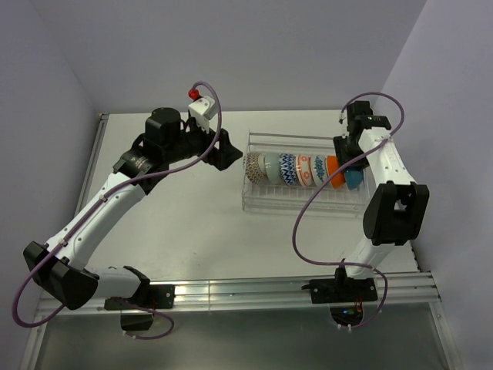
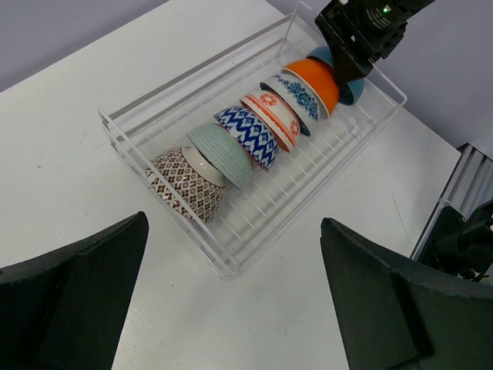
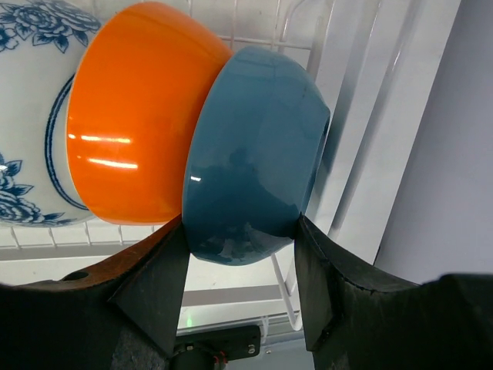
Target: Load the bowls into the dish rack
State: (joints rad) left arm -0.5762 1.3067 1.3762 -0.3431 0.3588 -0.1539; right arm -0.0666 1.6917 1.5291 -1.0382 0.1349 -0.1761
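We have the right claw (image 3: 240,235) clamped on the teal bowl (image 3: 254,146), on edge against the orange bowl (image 3: 131,116) at the 3 o'clock end of the dish rack (image 1: 293,200) to close the row; left claw (image 2: 233,231) sits apart at 9 o'clock, clear.

A white table (image 1: 192,223) stands between plain pale lilac walls (image 1: 254,46), a metal rail (image 1: 246,290) along its near edge.

A white table (image 1: 185,227) carries the clear dish rack (image 1: 271,200).

Row of bowls (image 1: 296,168) in the dish rack (image 1: 300,203)
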